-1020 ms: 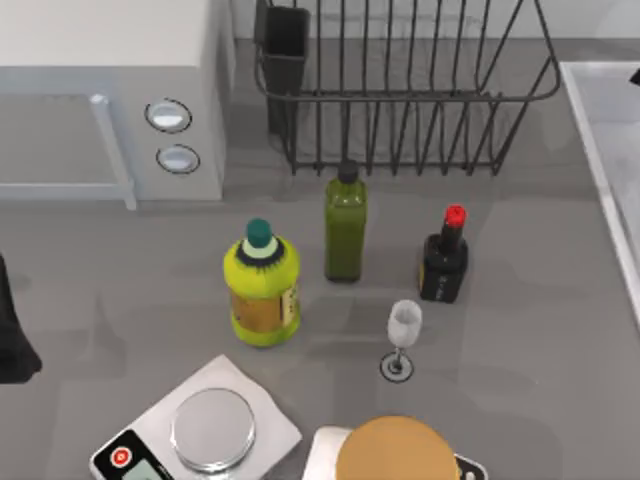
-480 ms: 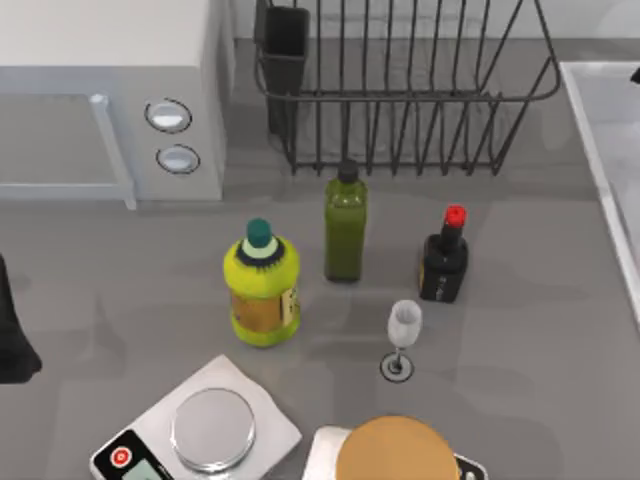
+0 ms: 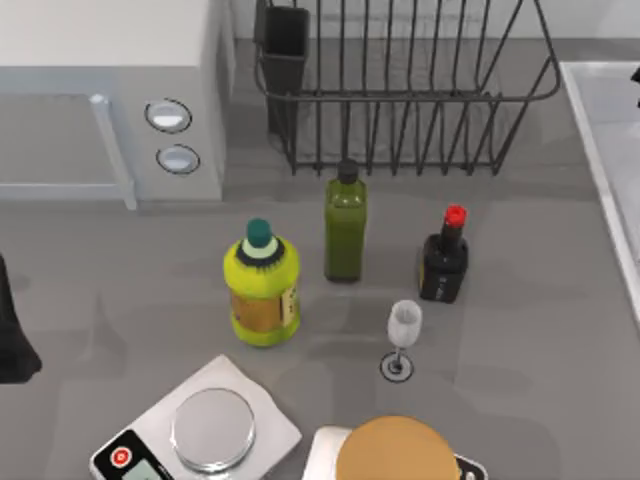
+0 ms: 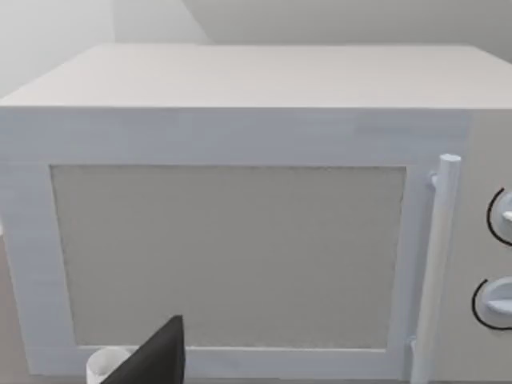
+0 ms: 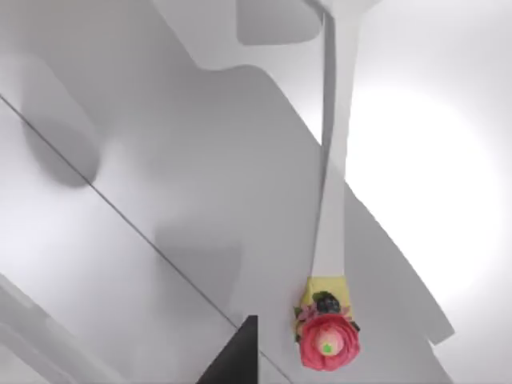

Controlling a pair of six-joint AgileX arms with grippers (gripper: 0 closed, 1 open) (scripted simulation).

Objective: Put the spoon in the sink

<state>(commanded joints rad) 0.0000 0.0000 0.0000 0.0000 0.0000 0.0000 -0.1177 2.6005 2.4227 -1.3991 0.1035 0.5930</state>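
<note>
Pale-grey sink (image 3: 612,130) beneath the right tool (image 5: 244,356), grip I cannot tell; the flower-handled spoon (image 5: 330,208) could strike the rim if released off-centre. Left tool (image 4: 156,356) idles before the microwave (image 4: 240,240).

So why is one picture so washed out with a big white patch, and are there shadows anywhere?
In the right wrist view, a bright white glow spreads over the sink beside the spoon, with soft grey shadows nearby. In the top view, lighting is even; the yellow bottle and wine glass cast faint shadows on the table.
</note>
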